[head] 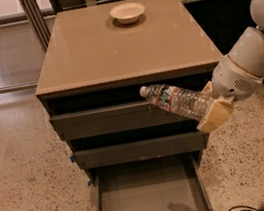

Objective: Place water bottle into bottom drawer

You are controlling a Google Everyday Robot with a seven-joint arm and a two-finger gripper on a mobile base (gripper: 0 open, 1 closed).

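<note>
From here the gripper (208,108) hangs off the cabinet's right front corner, at the end of a white arm (255,53) reaching in from the right. Its jaws are clenched around the base end of the water bottle (176,101). The bottle lies tilted in the air, its white cap pointing up and left across the front of the upper drawers. Below it the bottom drawer (147,192) stands pulled out, showing its grey floor. A cream bowl (127,12) sits at the far edge of the tabletop (112,50).
</note>
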